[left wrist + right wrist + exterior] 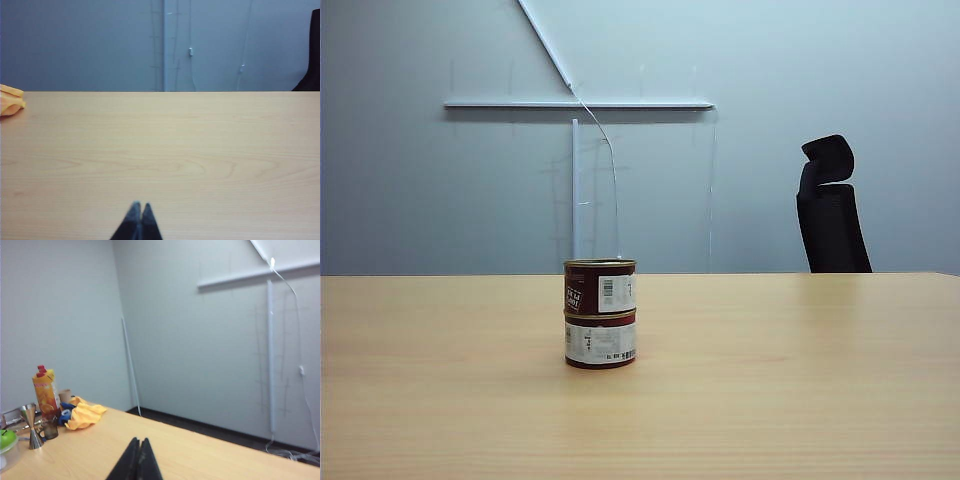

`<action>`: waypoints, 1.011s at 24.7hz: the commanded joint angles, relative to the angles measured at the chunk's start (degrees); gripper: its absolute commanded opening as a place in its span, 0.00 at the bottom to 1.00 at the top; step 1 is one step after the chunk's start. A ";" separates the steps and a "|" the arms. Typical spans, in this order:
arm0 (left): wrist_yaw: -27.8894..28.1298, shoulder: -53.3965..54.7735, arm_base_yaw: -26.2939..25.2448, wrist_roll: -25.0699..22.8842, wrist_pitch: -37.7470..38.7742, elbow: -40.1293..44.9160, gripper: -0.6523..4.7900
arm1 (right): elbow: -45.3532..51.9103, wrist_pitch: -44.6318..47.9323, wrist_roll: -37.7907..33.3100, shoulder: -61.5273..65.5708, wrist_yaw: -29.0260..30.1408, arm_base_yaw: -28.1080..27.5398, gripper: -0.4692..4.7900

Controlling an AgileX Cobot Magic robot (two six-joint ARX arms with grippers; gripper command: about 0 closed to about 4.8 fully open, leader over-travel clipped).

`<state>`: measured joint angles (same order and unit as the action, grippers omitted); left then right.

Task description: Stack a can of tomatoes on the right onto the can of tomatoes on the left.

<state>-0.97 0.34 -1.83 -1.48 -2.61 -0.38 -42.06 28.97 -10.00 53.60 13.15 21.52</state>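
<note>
Exterior: top can (600,287) sits square on bottom can (600,341), mid-bench (800,380), slightly toward the left edge; no arm in shot. Stack looks done, so the step in hand is retreat: stay high and wide of the cans, don't swing back across them.

Left wrist: left gripper (139,207) jaws closed, empty, low over bare bench; cans out of frame.

Right wrist: right gripper (139,442) jaws closed on nothing, aimed toward the wall, yellow cloth (85,415) and bottle (45,392) at a far bench corner.
</note>
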 commanded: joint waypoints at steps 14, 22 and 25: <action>-0.55 0.00 0.96 -0.02 -0.42 -0.13 0.12 | -0.20 -8.63 1.07 -1.36 -1.46 -0.44 0.08; -0.57 0.00 0.98 -0.02 -0.37 -0.13 0.12 | 0.70 -19.93 11.80 -6.54 -3.17 -1.27 0.08; -0.57 0.00 0.98 -0.02 -0.04 -0.13 0.12 | 5.27 -22.88 21.64 -11.45 -3.15 -3.04 0.08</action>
<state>-1.45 0.32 -0.86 -1.48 -2.35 -0.36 -39.40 8.60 5.15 43.83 10.28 19.40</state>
